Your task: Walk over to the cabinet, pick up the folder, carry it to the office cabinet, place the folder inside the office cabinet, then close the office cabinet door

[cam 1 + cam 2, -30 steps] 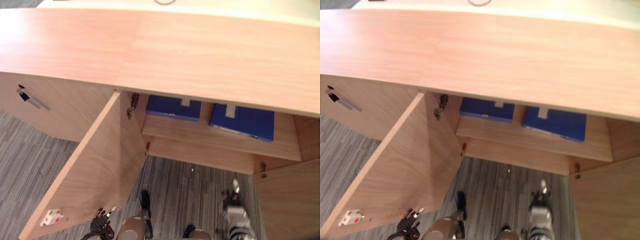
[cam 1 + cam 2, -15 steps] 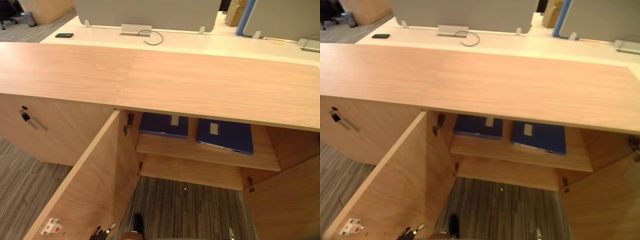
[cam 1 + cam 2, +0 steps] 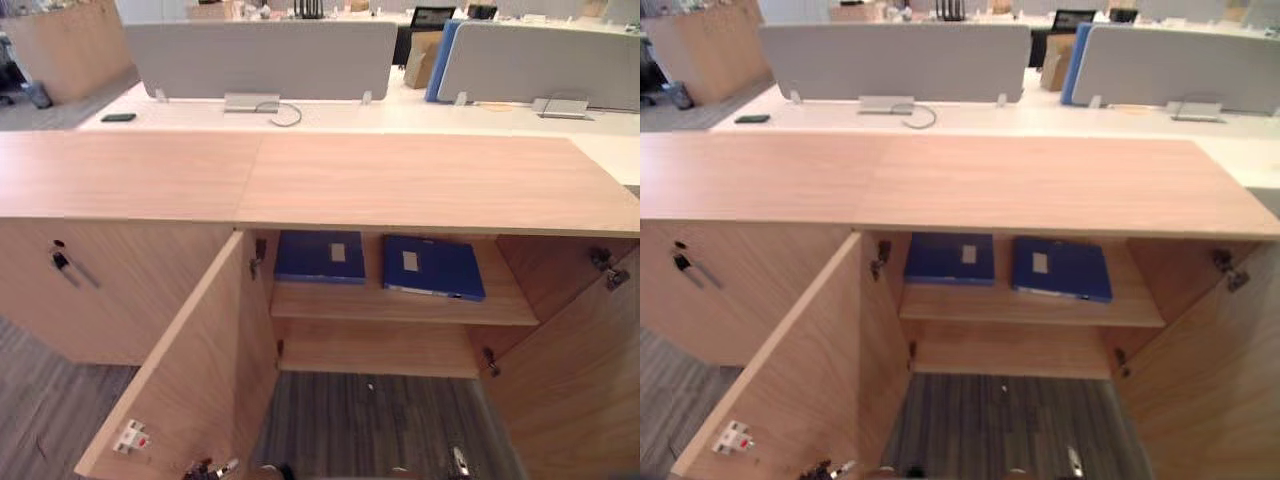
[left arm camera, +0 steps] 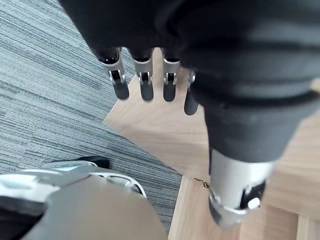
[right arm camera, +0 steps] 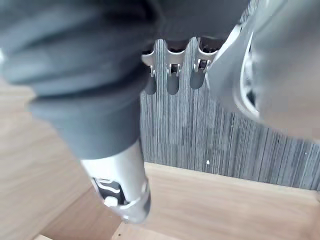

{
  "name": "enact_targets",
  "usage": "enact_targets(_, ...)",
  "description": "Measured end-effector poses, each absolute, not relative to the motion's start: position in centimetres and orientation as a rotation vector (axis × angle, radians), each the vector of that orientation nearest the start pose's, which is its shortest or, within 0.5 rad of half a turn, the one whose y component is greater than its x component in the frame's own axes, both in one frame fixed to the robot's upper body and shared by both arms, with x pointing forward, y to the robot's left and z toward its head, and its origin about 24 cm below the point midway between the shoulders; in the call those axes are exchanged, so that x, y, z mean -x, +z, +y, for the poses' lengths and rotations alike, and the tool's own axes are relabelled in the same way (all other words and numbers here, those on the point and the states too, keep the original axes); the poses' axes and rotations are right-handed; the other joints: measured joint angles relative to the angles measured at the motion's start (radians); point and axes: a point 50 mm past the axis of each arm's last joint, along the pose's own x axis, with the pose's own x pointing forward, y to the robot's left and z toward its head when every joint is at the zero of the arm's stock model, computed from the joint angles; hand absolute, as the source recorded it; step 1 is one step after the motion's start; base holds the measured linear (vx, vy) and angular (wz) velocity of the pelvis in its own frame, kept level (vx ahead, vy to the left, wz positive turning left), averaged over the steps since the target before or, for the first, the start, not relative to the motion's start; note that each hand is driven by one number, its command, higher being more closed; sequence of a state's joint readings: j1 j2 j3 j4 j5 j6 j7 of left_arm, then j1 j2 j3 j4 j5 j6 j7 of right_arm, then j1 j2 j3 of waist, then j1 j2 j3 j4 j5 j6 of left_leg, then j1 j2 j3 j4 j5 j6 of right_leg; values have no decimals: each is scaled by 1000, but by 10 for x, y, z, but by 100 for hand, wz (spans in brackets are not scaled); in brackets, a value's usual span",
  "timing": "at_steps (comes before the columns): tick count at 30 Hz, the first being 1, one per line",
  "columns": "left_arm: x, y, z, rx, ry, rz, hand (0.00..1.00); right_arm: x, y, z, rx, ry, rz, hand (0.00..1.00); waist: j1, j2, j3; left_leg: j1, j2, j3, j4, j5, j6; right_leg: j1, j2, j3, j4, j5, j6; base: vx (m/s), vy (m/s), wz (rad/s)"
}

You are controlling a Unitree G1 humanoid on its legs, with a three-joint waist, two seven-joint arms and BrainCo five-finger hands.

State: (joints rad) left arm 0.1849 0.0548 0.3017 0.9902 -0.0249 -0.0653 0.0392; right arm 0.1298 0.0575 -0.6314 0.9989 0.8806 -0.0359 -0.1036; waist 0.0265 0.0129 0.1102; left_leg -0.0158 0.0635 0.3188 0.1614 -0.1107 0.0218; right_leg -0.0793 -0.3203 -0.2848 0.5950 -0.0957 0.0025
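Your left hand (image 4: pixel 145 85) and right hand (image 5: pixel 172 82) hang low near the floor (image 4: pixel 50 75), fingers released and empty. The left folder (image 3: pixel 320 256) and the right folder (image 3: pixel 432 266) lie flat, side by side, on the shelf (image 3: pixel 400 305) inside the open cabinet (image 3: pixel 400 180). Both are above and ahead of the hands, each nearer its own-side hand. Expect a reach for the open doors (image 3: pixel 190 380) to close them.

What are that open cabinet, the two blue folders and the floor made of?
The light-brown open cabinet looks like matt wood-grain board, judging by its grain lines. The two flat blue folders seem smooth plastic or coated card. The grey striped floor looks like carpet.
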Motion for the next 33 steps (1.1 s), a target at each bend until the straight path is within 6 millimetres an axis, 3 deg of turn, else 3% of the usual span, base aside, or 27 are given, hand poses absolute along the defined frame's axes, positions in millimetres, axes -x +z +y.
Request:
enact_targets(4, -56, -160, 221, 114, 463, 1091, 0, -33, -170, -205, -1065, -1229, 865, 0, 16, -4, 2, 35, 44, 2, -88, 41, -50, -6, -28, 49, -87, 14, 29, -27, 61, -9)
enact_targets(7, -47, -161, 222, 144, 512, 1107, 0, -26, -171, -204, -1061, -1237, 881, 0, 16, -14, -10, 35, 47, 5, -88, 53, -69, 1, -44, 71, -179, 24, 46, -63, -117, -23)
enact_targets(9, -39, -162, 226, 178, 575, 1111, 0, -21, -173, -199, -1063, -1243, 911, 0, 17, -34, -33, 34, 45, 24, -102, 67, -90, 30, -44, 31, -263, 36, 68, 42, -247, -5)
enact_targets(11, -29, -161, 233, 212, 659, 1110, 0, -16, -174, -191, -1055, -1230, 947, 0, 20, -75, -69, 36, 45, 53, -124, 100, -123, 63, -20, -8, -367, 39, 72, 92, -402, -12)
enact_targets(12, -22, -161, 234, 244, 708, 1118, 0, -15, -175, -188, -1048, -1218, 969, 0, 21, -87, -82, 36, 60, 59, -139, 137, -143, 76, -2, -17, -403, 36, 174, 114, -394, -15)
enact_targets(15, -18, -165, 221, 354, 769, 1115, 0, -14, -173, -203, -1015, -1224, 948, 0, 20, -37, -121, 64, 148, 53, -235, 180, -186, 70, 105, -73, -427, 15, 133, 162, -315, 8)
enact_targets(18, -19, -165, 218, 362, 763, 1117, 0, -18, -173, -207, -1019, -1238, 936, 0, 18, -26, -125, 70, 187, 14, -252, 189, -197, 101, 171, -114, -468, 11, 117, 179, -213, 24)
enact_targets(20, -21, -166, 216, 348, 735, 1127, 0, -25, -173, -209, -1047, -1251, 908, 0, 17, -21, -122, 73, 190, -9, -252, 229, -209, 113, 180, -114, -476, 9, 111, 98, -28, 4)
enact_targets(26, -31, -165, 221, 243, 614, 1145, 0, -34, -173, -209, -1088, -1271, 872, 0, -3, -18, -97, 86, 149, -8, -248, 224, -202, 139, 152, -108, -491, 9, 111, 49, 58, 4)
enact_targets(31, -39, -164, 223, 298, 653, 1104, 0, -34, -174, -207, -1134, -1313, 846, 0, -14, -23, -71, 84, 200, -21, -194, 207, -200, 176, 201, -113, -510, 2, 94, -40, -60, 2)
enact_targets(32, -40, -162, 227, 318, 686, 1082, 0, -32, -174, -203, -1156, -1333, 840, 0, -14, -32, -59, 51, 223, -35, -101, 181, -180, 185, 211, -113, -505, -7, 82, -95, -156, -4)
enact_targets(33, -40, -161, 230, 346, 724, 1064, 0, -31, -175, -202, -1162, -1339, 842, 0, -12, -42, -44, -1, 252, -45, 38, 135, -125, 186, 218, -106, -490, -27, 69, -113, -162, -9)
